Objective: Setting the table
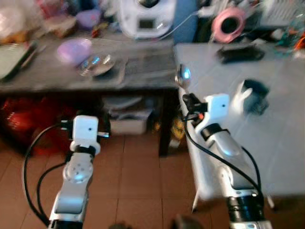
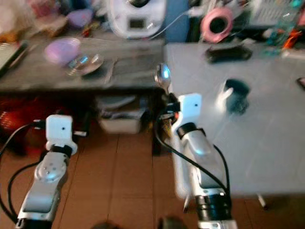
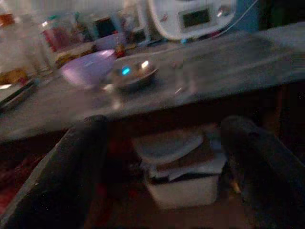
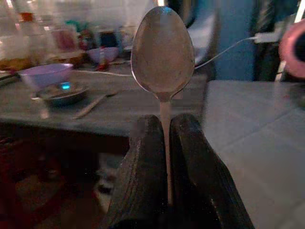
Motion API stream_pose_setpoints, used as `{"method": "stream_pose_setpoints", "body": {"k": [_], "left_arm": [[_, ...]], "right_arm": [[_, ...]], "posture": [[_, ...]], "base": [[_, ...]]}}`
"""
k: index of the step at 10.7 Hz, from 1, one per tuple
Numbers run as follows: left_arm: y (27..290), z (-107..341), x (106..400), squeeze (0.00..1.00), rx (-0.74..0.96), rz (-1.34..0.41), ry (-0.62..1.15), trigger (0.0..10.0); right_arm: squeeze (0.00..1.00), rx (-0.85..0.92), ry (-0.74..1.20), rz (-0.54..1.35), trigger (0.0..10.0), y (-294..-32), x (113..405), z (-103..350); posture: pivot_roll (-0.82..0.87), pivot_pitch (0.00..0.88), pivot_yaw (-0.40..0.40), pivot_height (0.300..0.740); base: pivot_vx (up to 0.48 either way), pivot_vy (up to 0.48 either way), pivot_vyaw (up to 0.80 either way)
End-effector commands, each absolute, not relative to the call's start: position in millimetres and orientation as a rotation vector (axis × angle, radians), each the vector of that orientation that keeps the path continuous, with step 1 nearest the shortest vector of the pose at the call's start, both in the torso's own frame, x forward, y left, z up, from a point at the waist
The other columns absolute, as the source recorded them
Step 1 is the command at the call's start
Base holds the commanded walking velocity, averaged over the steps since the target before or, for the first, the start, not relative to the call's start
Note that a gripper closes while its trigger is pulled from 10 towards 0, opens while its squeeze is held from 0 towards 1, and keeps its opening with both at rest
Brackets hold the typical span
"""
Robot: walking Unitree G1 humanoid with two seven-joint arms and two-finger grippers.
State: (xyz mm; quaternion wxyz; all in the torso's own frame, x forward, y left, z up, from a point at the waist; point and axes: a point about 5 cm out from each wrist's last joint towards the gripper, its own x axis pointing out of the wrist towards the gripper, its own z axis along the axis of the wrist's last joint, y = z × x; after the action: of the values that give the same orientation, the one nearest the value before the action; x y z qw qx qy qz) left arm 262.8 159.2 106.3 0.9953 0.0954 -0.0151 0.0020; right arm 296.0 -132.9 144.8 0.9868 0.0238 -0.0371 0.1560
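Carrying a spoon (image 4: pixel 162 52) upright, the right gripper (image 4: pixel 164 157) clamps its handle just beside the white table's (image 1: pixel 267 157) left edge. Left gripper (image 3: pixel 167 167) hangs spread apart. Thin handle could twist loose, clattering onto tiles.

**Two tabletops side by side over a tiled floor**

A dark grey tabletop (image 1: pixel 143 76) stands on the left, touching or just beside a pale tabletop (image 1: pixel 281 138) on the right. On the dark one lie a lilac bowl (image 1: pixel 74 50), a shiny metal dish (image 1: pixel 95 66) just beside it, and a white appliance (image 1: pixel 145 19) at the back. The pale one bears a dark blurred object (image 1: pixel 255 94), a flat black item (image 1: pixel 239 53) and a pink ring-shaped thing (image 1: pixel 228 23). Below is a reddish tiled floor (image 1: pixel 138 181), with a white box (image 1: pixel 126 125) under the dark tabletop.
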Motion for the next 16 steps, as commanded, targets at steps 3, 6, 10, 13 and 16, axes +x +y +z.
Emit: {"method": "stream_pose_setpoints", "body": {"k": [3,6,10,13,16], "left_arm": [[156,104,263,0.0,0.191,-0.003,-0.027,10.0],[154,104,263,0.0,0.189,-0.014,-0.029,10.0],[150,102,261,0.0,0.173,-0.035,-0.025,10.0],[145,103,259,0.0,0.159,-0.07,-0.047,10.0],[142,105,256,0.0,0.121,-0.084,-0.054,10.0]], "right_arm": [[0.0,0.044,-0.08,0.301,0.0,-139,294,146],[0.0,0.043,-0.076,0.298,0.0,-141,293,145],[0.0,0.038,-0.072,0.298,0.0,-142,291,144],[0.0,0.038,-0.069,0.299,0.0,-141,291,144],[0.0,-0.005,0.017,0.199,0.0,-153,297,129]], "posture": [[-0.03,0.0,0.031,0.74],[-0.03,0.0,0.031,0.74],[-0.04,0.0,0.028,0.74],[-0.04,0.0,0.027,0.74],[-0.02,0.0,0.023,0.74]], "base": [[0.46,0.0,0.0],[0.405,0.181,0.0],[0.311,0.365,0.0],[0.351,0.251,0.0],[0.21,-0.094,0.0]]}}
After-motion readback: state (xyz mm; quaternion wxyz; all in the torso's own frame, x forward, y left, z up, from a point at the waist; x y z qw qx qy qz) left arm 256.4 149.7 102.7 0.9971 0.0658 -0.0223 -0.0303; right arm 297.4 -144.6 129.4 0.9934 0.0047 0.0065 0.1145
